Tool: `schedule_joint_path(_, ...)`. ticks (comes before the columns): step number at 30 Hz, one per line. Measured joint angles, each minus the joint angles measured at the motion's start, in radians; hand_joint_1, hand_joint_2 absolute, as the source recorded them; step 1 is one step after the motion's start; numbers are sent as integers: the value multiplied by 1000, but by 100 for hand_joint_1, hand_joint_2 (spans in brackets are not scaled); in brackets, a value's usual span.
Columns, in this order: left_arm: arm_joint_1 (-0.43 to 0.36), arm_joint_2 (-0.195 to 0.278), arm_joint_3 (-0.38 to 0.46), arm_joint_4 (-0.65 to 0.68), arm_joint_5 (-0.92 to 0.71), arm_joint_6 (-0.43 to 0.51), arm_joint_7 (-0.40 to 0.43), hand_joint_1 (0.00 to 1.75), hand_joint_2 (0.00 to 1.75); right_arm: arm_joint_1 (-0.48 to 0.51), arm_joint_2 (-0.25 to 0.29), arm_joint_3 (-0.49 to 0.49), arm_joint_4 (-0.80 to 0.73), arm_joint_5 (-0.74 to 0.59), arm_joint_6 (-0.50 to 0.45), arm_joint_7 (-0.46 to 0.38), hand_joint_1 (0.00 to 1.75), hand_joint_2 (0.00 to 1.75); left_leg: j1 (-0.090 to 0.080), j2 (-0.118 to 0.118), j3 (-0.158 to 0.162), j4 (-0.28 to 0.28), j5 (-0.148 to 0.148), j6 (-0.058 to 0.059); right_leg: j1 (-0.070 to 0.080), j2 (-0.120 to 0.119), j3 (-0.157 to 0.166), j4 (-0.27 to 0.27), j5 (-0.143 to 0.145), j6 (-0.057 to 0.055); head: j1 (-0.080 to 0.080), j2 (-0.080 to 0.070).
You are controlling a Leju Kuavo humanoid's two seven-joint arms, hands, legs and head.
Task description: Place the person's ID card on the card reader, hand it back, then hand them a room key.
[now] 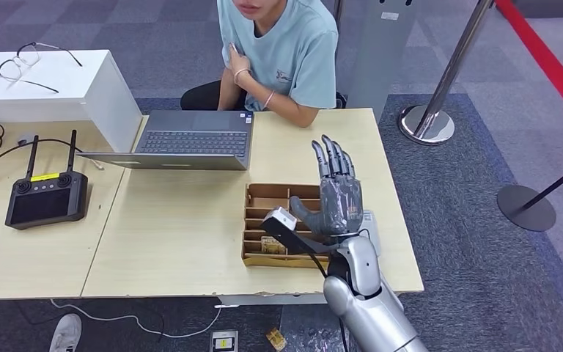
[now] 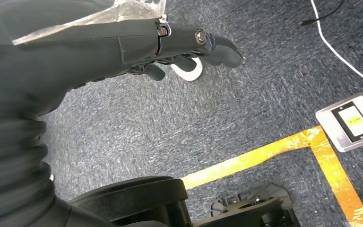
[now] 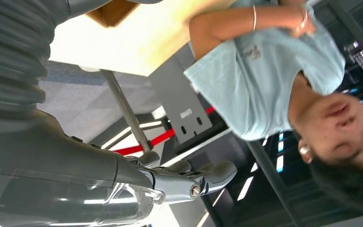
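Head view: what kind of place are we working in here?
Probably a mock reception desk: a person seated across a wooden table, a compartmented box of cards, and queue-barrier posts on carpet.

A laptop (image 1: 190, 141) lies at the tabletop's (image 1: 176, 235) far edge, a compartmented wooden tray (image 1: 275, 202) toward its near right corner.

The head camera is looking steeply down from above the table (image 1: 190, 242), facing the person (image 1: 278, 51) seated across it. The left wrist camera is pointing down at the carpet (image 2: 170, 118), close up. The right wrist camera is nearly upside down, sharing that person (image 3: 264, 75) and the table's edge (image 3: 142, 42).
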Motion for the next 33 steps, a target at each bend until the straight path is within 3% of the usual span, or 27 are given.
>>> schedule_joint_path(5,2,0,2,0,16,1,0,0,175,48,-29,-18,-115,37,0,71,0,175,0,0,0,0,0,0,0,0,-1,0,0,0,0,0)
schedule_joint_path(10,4,0,11,1,30,2,0,0,175,106,-97,-25,-288,107,5,204,0,175,0,0,-1,0,0,0,0,0,-1,0,0,0,0,0)
schedule_joint_path(12,4,1,16,1,40,4,0,0,175,116,-137,-20,-339,36,68,246,0,175,0,0,-1,0,0,0,0,1,-1,0,0,0,0,0)
schedule_joint_path(16,3,5,25,1,55,5,0,0,175,98,-216,36,-378,-242,282,280,0,175,0,1,-1,0,0,0,0,1,-1,0,1,0,0,0)
schedule_joint_path(24,3,8,37,1,58,7,-10,0,175,67,-302,126,-421,-287,306,292,1,175,0,0,-1,0,0,0,0,1,-1,0,1,1,0,0)
schedule_joint_path(25,3,8,39,1,58,8,-11,0,175,63,-310,135,-425,-300,316,294,12,175,0,0,-1,0,0,0,0,1,-1,0,1,1,0,0)
schedule_joint_path(29,3,8,44,1,59,8,-13,0,175,43,-340,175,-443,-392,381,300,128,175,0,0,-2,0,0,0,0,1,-1,0,1,1,0,0)
schedule_joint_path(33,3,8,44,2,58,7,-13,0,175,23,-360,216,-453,-438,420,299,149,175,0,0,-2,0,0,0,0,1,-1,0,1,1,0,0)
